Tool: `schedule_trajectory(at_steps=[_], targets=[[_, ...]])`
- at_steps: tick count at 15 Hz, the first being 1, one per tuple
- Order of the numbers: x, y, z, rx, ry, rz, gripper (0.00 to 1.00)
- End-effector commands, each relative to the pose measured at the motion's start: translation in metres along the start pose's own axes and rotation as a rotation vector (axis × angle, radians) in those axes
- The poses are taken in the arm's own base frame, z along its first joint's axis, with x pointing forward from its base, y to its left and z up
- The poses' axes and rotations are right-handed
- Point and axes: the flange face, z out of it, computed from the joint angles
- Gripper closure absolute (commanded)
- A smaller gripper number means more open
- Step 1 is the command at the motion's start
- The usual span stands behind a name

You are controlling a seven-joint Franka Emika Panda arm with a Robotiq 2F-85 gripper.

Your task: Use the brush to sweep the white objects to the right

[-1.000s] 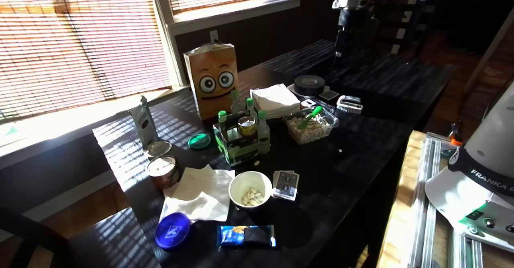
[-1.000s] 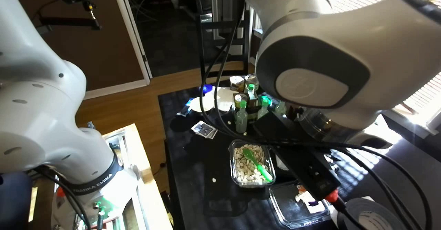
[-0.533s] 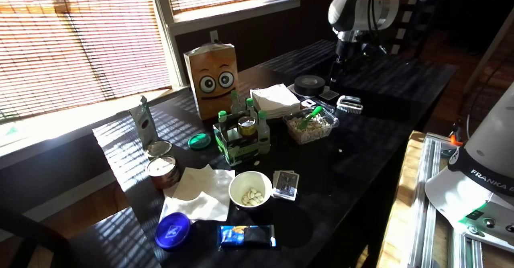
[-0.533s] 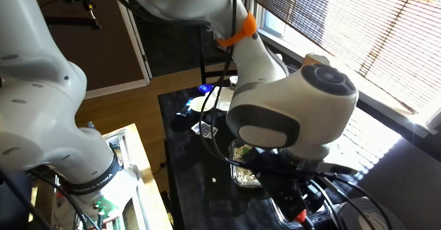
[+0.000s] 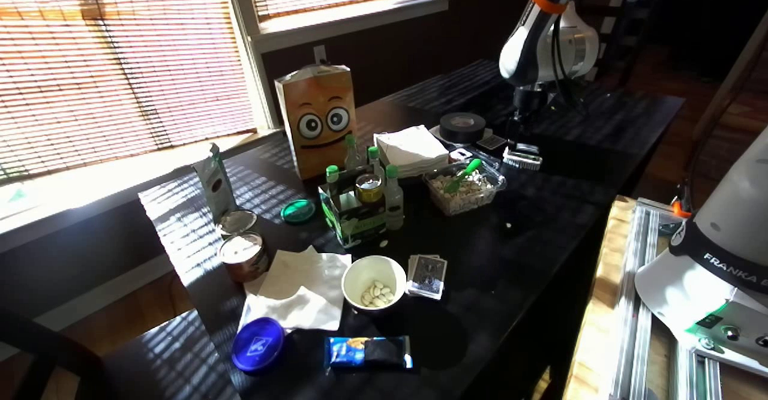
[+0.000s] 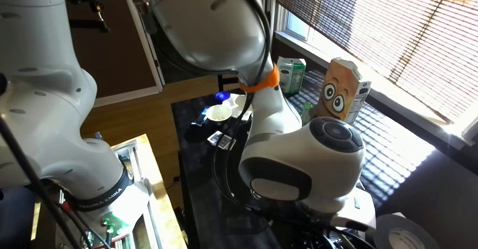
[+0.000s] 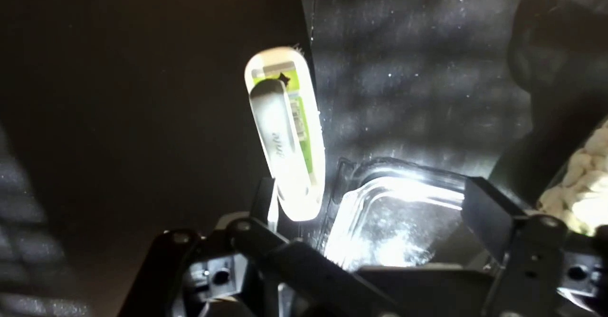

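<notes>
Lower than in the earlier frame, my gripper [image 7: 373, 198] has shifted toward 6 o'clock in an exterior view, and its tip shows there against the 11 o'clock edge of the brush [image 5: 524, 157], which has kept its place.

Wrist view, clock centred on the gap: I have the two fingers [image 7: 489, 212] standing well apart, a shallow clear tray [image 7: 413, 222] visible between and beyond them. The brush lies between 10 and 11 o'clock, pale handle [image 7: 280, 141] uppermost, its length running roughly from 12 to 6; the 9 o'clock finger is just beside its lower end, and I cannot tell whether they touch. At 3 o'clock, cut by the edge of view, are the whitish pieces [image 7: 584, 179].

Exterior view, clock centred on the clear tub [image 5: 465, 207]: the whitish pieces fill it, a green spoon [image 5: 464, 175] resting on them. At 2 o'clock, near the tub, the brush sits bristles [image 5: 524, 164] down on the dark table [image 5: 474, 250]. One stray whitish piece [image 5: 508, 225] lies at 4 o'clock; a white bowl [image 5: 367, 268] with several more stands between 7 and 8. Stacked napkins [image 5: 414, 148] lie just beside the tub at 10 o'clock, and a roll of tape [image 5: 451, 131] is at 12.

In an exterior view, my arm [image 6: 287, 152] with its orange band [image 6: 263, 83] covers most of the tub.
</notes>
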Motion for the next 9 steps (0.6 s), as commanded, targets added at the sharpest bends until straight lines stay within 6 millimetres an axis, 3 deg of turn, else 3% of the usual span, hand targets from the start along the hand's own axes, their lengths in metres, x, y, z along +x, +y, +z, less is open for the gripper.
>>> schedule_trajectory(at_steps=[1, 9], targets=[[0.015, 0.009, 0.025, -0.055, -0.052, -0.017, 0.04], [0.036, 0.027, 0.057, -0.137, -0.138, -0.051, 0.12]])
